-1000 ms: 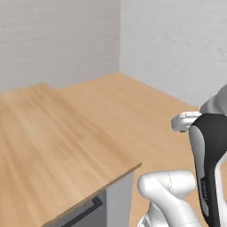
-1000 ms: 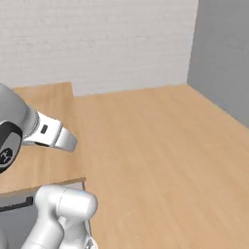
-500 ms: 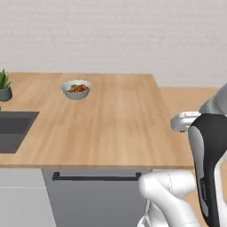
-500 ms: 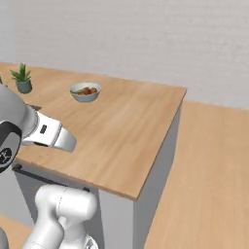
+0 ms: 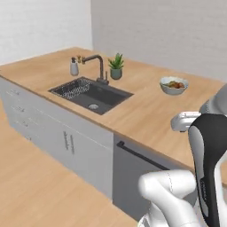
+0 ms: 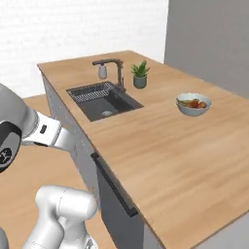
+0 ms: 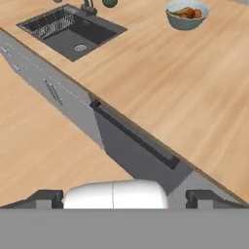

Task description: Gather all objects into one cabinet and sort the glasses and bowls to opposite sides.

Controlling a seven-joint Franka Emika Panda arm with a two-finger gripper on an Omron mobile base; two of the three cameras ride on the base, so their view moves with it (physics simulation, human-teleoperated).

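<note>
Fingers (image 7: 125,198) stood wide apart, empty, above the table (image 7: 194,97) edge; base views added plant (image 5: 116,66) behind sink (image 5: 90,93).

On the long wooden counter (image 5: 146,111) I count one dark recessed sink (image 5: 90,93), one dark curved tap (image 5: 98,66), one small grey soap bottle (image 5: 74,67), one potted green plant (image 5: 116,66) and one pale bowl of fruit (image 5: 174,85).

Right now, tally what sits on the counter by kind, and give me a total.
Potted plant: 1
Fruit bowl: 1
Soap dispenser: 1
Faucet: 1
Sink basin: 1
Total: 5
</note>
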